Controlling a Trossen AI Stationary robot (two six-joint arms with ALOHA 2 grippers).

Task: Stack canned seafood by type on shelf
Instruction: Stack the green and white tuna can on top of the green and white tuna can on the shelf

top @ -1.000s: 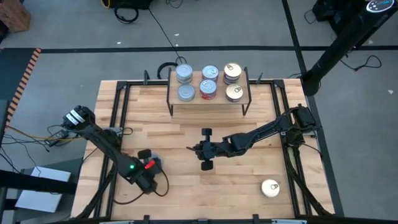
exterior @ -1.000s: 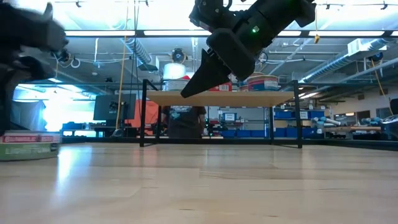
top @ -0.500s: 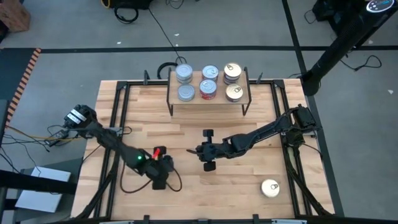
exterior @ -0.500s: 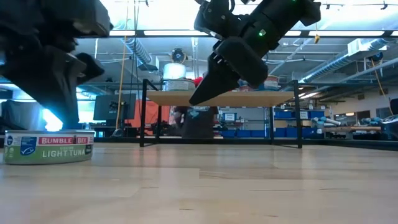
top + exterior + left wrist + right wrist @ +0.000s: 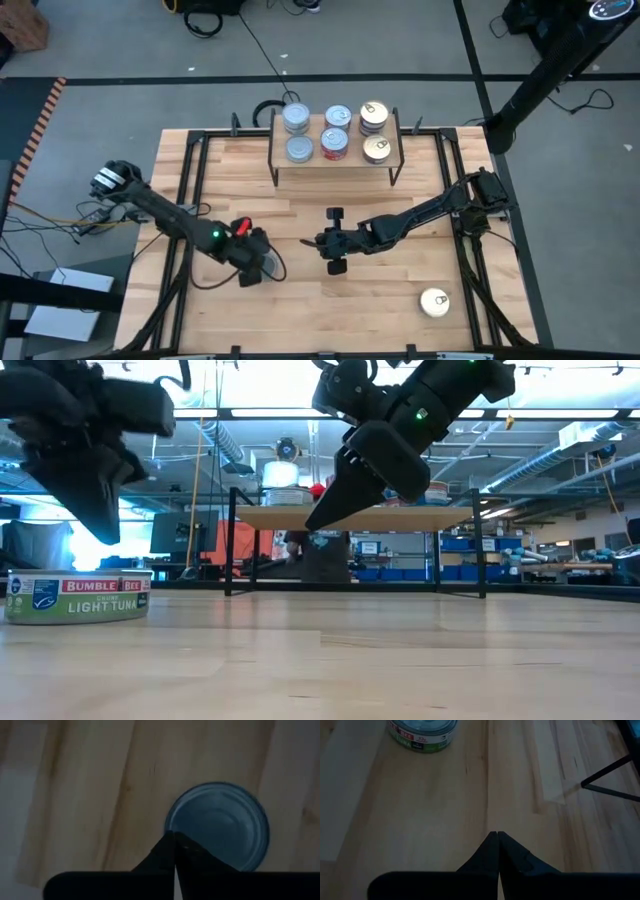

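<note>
The left gripper (image 5: pixel 250 268) hangs low over the near-left of the table with its fingers pressed together and nothing held. Just to the right of its tips in the left wrist view lies a silver-blue tin (image 5: pixel 217 825) flat on the wood, lid up. A round tin has no long axis to line up with, so the move turns on opening the fingers and coming down around it. This arm is clearly the nearer one.

The right gripper (image 5: pixel 312 241) waits at mid-table, also fully closed and empty, pointing toward that tin.

In the low view the tin's (image 5: pixel 78 596) side label reads "BUMBLE BEE" on red and "LIGHT TUNA" on green.

The shelf (image 5: pixel 395 150) stands at the far middle, carrying 3 columns of tins: silver at left, red-labelled in the centre, gold at right. 1 gold-topped tin (image 5: pixel 434 302) sits alone at the near right, closer to the right arm.
</note>
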